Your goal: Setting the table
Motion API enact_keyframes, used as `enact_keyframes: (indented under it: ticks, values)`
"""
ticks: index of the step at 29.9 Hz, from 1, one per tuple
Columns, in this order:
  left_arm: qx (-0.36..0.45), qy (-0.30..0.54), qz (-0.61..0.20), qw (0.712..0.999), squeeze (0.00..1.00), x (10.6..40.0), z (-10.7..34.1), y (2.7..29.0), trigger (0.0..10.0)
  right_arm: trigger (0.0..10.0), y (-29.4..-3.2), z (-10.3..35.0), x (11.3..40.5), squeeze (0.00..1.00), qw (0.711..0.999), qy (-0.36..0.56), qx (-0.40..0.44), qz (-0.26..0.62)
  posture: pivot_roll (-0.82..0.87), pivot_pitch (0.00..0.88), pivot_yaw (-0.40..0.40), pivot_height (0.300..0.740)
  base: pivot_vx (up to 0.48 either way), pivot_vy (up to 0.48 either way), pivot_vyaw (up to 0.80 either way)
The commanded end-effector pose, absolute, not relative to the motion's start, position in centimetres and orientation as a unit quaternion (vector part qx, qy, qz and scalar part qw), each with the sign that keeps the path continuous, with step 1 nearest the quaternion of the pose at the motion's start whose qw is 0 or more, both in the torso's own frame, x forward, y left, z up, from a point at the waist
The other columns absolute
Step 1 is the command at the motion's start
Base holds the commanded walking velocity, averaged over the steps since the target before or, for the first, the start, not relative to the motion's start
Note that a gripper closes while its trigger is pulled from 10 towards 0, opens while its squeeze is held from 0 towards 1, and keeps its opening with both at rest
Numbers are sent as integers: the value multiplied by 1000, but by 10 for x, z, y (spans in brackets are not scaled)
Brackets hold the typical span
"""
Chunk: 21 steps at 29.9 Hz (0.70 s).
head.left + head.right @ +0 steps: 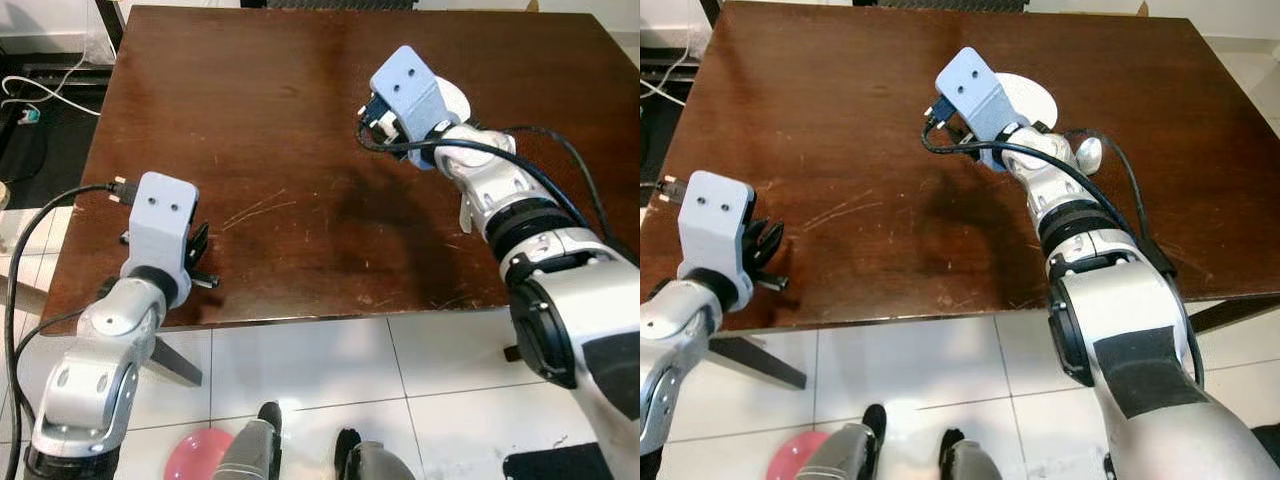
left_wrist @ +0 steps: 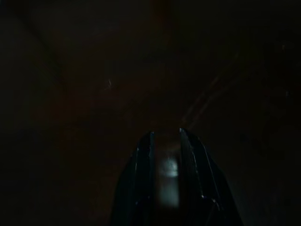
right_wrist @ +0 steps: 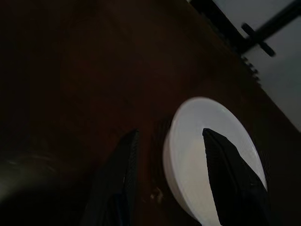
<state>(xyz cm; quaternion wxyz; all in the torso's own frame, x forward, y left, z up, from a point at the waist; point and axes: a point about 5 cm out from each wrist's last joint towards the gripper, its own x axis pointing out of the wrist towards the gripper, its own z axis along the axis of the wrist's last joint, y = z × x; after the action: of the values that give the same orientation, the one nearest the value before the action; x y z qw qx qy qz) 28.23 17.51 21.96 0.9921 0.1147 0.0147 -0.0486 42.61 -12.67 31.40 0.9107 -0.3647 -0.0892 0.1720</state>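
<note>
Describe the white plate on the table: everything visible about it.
The white plate is small, round and plain, smooth and glossy like ceramic or plastic, with a low raised rim and nothing on it. It lies flat on the dark brown wooden table, towards the far right part, largely hidden behind the right arm in the head views. The right tool straddles its rim, open, one finger over the plate and one outside on the table side; whether they touch is unclear.

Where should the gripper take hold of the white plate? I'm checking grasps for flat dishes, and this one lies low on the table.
Probably at the rim. The white plate lies flat on the brown table, so only its thin raised edge offers a hold. The right gripper already straddles that edge, open, one finger outside on the wood and one over the dish; closing there, coming from the robot's side, looks soundest.
</note>
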Motion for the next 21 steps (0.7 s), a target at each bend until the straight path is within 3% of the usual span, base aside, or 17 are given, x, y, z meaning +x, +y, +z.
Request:
enact_keyframes:
  ticks: [1, 8, 21]
  values:
    - [119, 24, -44, 992, 0, 277, 217, 177, 10000, 10000, -133, 309, 428, 0, 907, -68, -387, 152, 212, 358, 10, 740, 0, 0, 0]
    - [123, 24, -39, 991, 0, 269, 222, 181, 10000, 10000, -140, 299, 429, 0, 918, -40, -373, 128, 236, 386, 11, 740, 0, 0, 0]
    - [131, 32, -31, 990, 0, 258, 225, 184, 10000, 10000, -143, 284, 430, 0, 903, 0, -415, 108, 275, 410, 6, 740, 0, 0, 0]
